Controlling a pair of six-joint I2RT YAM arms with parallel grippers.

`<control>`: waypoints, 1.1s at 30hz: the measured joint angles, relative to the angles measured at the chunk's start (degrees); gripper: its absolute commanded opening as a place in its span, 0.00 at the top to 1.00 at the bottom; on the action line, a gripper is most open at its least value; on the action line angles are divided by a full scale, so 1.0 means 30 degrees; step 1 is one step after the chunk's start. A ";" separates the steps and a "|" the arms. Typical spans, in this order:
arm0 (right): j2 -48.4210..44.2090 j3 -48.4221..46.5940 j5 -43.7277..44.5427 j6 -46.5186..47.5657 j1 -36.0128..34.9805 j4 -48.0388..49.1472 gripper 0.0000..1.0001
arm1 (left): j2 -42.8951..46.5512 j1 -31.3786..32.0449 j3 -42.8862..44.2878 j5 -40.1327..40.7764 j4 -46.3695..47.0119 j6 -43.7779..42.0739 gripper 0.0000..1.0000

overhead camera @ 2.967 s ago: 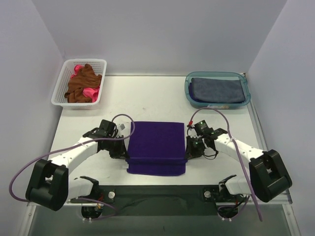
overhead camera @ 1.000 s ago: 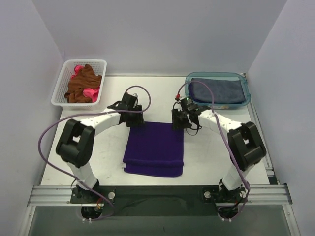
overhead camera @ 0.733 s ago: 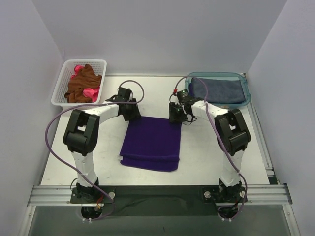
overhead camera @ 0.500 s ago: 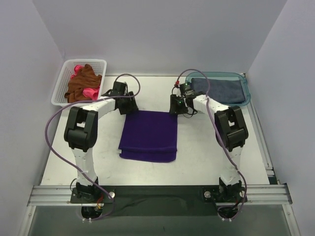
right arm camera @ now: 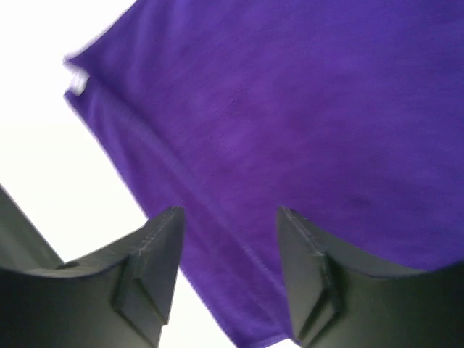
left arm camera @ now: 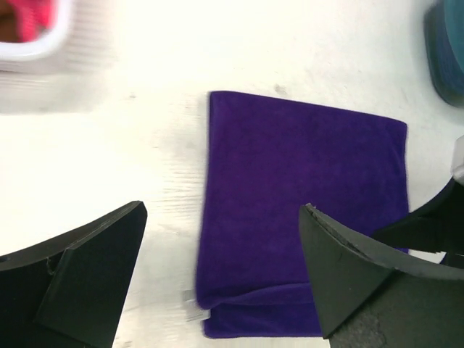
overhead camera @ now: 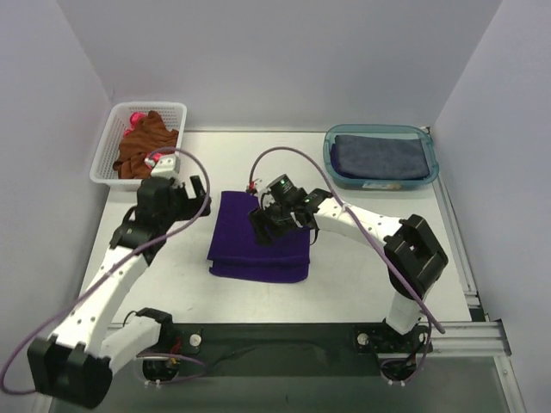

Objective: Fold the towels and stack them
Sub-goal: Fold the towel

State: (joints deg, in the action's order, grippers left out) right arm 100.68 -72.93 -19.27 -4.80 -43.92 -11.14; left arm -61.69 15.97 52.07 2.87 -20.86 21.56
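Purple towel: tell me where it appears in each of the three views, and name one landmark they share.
Top external: purple towel, middle of the table.
Left wrist: purple towel, centre to right of the picture.
Right wrist: purple towel fills most of the picture, upper right.
Shared landmark: its stepped folded edge, seen in all three.

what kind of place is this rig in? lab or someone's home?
Looks like a lab test cell, not a home: a bare white table boxed in by plain walls, a folded purple towel mid-table, and other towels staged in a white basket and a teal tub.
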 measured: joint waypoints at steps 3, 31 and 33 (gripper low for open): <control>0.0138 0.0758 -0.0627 0.0874 -0.0933 -0.0226 0.29 | 0.4138 -0.0058 -0.2616 0.1486 -0.0153 -0.0517 0.03; 0.1617 0.1654 -0.1253 0.3759 -0.4393 -0.1362 0.27 | 0.8524 -0.0102 -0.6484 0.4481 -0.0102 -0.1632 0.03; 0.1246 0.1851 -0.1341 0.3803 -0.4663 -0.1617 0.27 | 0.8480 -0.0102 -0.6484 0.4481 -0.0102 -0.1632 0.03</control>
State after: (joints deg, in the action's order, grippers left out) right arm 104.42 -67.37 -23.29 6.61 -57.91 -15.99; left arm -36.25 15.66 32.62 16.32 -21.17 16.67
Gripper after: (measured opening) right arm 0.733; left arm 0.974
